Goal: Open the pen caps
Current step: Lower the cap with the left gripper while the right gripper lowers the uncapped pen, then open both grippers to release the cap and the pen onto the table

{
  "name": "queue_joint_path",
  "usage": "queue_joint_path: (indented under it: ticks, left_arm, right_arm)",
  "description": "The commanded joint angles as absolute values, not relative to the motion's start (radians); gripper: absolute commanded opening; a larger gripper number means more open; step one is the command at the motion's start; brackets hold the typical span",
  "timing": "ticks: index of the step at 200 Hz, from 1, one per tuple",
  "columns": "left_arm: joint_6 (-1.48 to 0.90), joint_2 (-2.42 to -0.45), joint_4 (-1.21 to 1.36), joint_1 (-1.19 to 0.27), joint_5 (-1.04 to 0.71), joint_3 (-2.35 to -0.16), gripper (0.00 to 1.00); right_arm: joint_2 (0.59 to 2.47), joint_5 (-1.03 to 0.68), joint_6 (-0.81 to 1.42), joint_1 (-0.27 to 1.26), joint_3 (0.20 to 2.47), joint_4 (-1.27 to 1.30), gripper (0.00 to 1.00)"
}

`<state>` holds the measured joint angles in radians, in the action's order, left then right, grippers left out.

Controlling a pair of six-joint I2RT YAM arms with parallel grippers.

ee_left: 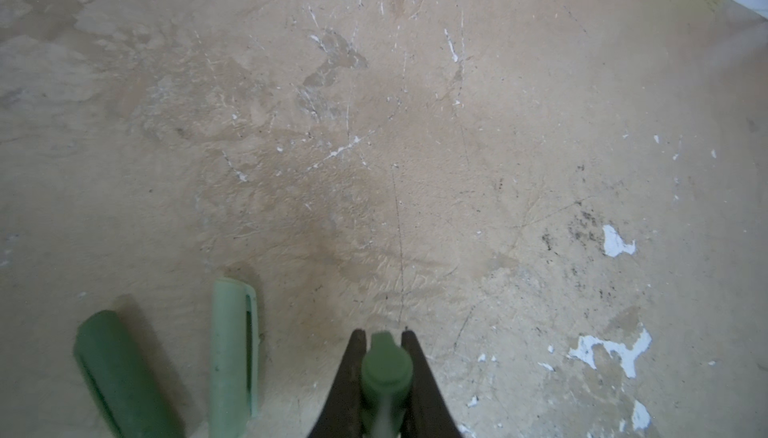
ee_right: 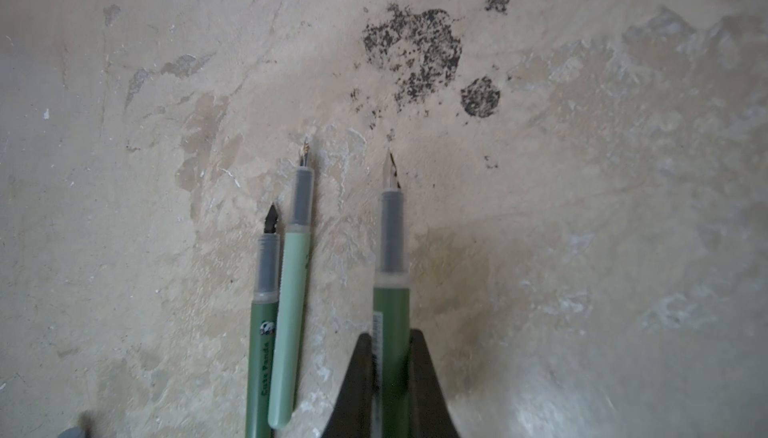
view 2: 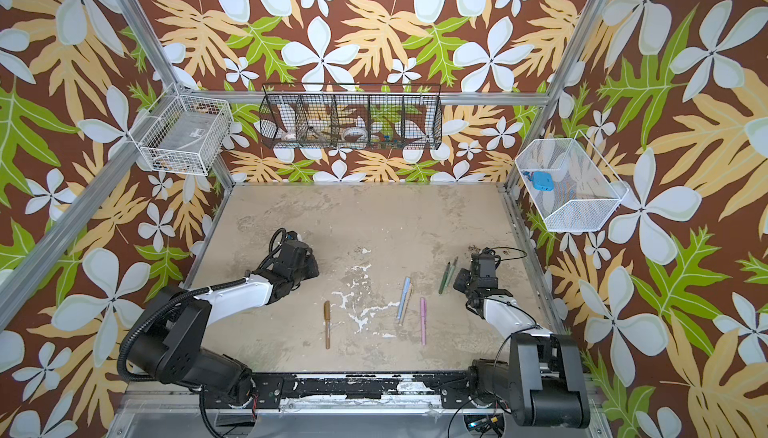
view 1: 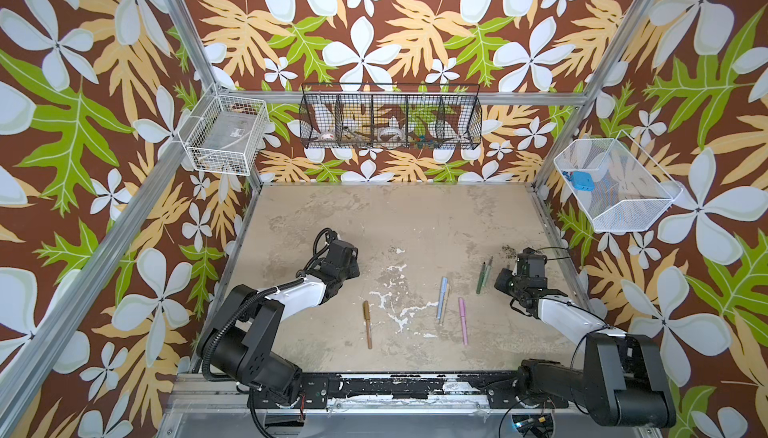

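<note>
Green plastic fills both wrist views. My left hand (ee_left: 383, 334) is clamped on a mid-green cap (ee_left: 384, 367), close to the table (ee_left: 415, 124). Two loose caps lie beside it there: a dark green cap (ee_left: 120, 373) and a sage cap (ee_left: 232, 348). I judge this side is where pulled caps collect, clear of the pens.

My right hand (ee_right: 390, 336) is clamped on a green pen body (ee_right: 390, 298) with its nib bared. Beside it lie a dark green body (ee_right: 264, 332) and a sage body (ee_right: 293, 311), side by side, nibs also bare. Bodies seem to be kept here so that they stay well apart from the caps.

Counted, that is three caps off and three bare bodies. In both top views four pens lie capped between my arms: a brown pen (view 1: 367, 323), a light blue pen (view 1: 441, 296) just beside a beige pen (view 2: 408, 303), and a pink pen (view 1: 462, 320). Four caps remain to be pulled.
</note>
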<state>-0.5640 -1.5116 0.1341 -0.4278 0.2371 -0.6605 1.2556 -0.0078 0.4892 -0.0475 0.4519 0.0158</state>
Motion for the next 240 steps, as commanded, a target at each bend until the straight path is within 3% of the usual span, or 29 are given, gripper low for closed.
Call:
queue_joint_path:
  ticks: [1, 56, 98, 131, 169, 209, 240]
  left_arm:
    - [-0.560, -1.524, 0.114, -0.418, 0.288, -0.661, 0.00]
    - [-0.550, -1.553, 0.103, -0.407, 0.312, -0.668, 0.01]
    - [-0.552, -1.557, 0.101, -0.397, 0.296, -0.669, 0.14]
    - [-0.549, -1.548, 0.100, -0.397, 0.298, -0.666, 0.18]
    - [-0.544, -1.530, 0.091, -0.397, 0.281, -0.670, 0.24]
    - [-0.537, -1.494, 0.091, -0.399, 0.266, -0.662, 0.44]
    - [-0.515, -1.411, 0.110, -0.448, 0.267, -0.637, 0.54]
  right_arm:
    - [1.270, -0.028, 0.480, -0.048, 0.452, 0.051, 0.07]
    - [1.309, -0.077, 0.489, -0.073, 0.445, 0.076, 0.17]
    - [1.336, -0.102, 0.491, -0.079, 0.445, 0.084, 0.21]
    - [1.334, -0.115, 0.493, -0.089, 0.443, 0.090, 0.23]
    - [1.173, -0.143, 0.484, -0.088, 0.426, 0.073, 0.35]
    - [0.906, -0.174, 0.467, -0.088, 0.401, 0.034, 0.41]
    - [0.808, -0.277, 0.463, -0.065, 0.389, 0.046, 0.43]
